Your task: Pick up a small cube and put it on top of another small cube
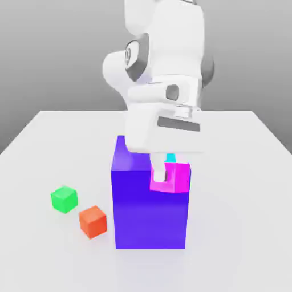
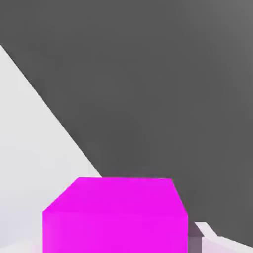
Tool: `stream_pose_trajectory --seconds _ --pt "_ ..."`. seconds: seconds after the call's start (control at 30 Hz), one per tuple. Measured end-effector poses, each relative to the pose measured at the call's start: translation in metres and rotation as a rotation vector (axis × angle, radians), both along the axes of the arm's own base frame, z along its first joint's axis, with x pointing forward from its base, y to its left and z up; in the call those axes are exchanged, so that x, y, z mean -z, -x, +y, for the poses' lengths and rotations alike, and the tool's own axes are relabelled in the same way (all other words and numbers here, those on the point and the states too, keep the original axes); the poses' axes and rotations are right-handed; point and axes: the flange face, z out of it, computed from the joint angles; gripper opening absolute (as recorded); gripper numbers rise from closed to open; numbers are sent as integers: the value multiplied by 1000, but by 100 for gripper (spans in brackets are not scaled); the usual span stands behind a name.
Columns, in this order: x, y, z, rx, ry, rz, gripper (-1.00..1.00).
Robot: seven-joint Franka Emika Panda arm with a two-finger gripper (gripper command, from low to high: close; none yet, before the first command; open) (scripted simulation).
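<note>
Purple block [image 1: 150, 211]: nearest item in the exterior view, a tall rectangular solid, long axis vertical, standing upright on the white table [image 1: 239, 228]. Smooth, glossy, uniform colour, sharp edges.

Orange-red cube [image 1: 93, 221]: small, plain, matte, resting on the table near the block's lower corner on the exterior view's left, apart from it, turned so one vertical edge faces the camera.

Green cube [image 1: 64, 199]: small, plain, bright, same size as the orange-red one, on the table just beyond it and further to the exterior view's left; the two sit near each other but not touching. It also shows a corner to the camera.

Magenta cube [image 1: 174, 178]: small, plain, equal on all sides, so no long axis. Held off the table, level with the upper part of the purple block and overlapping its top corner on the exterior view's right. It is turned, with a vertical edge towards the exterior camera, top face level. In the hand view it appears as a flat-topped solid [image 2: 116, 217] close under the camera, against white table and dark grey backdrop.

Gripper [image 1: 165, 171]: white, pointing downward, fingers clamped on the magenta cube; one finger [image 1: 158, 171] lies across the cube's near face.

Cyan cube [image 1: 170, 157]: a small sliver visible behind the gripper, just above the magenta cube; where it rests cannot be told.

Arm [image 1: 162, 74]: bulky white shells with grey joints.
</note>
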Motion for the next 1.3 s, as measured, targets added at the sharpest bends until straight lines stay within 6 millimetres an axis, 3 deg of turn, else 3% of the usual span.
stream_pose_trajectory --seconds 0.2,0.4,0.53,0.7,0.8,0.93,1.3 --pt "5 26 -94 46 65 79 -100" --pt "18 73 -174 76 90 177 -100" --pt "33 110 -214 80 81 246 -100" --pt "58 158 -247 64 41 331 -100" --pt "78 183 -253 33 0 381 -100" --pt "114 199 -232 -64 -84 455 -100" --pt "167 196 -211 -130 -204 468 -100"
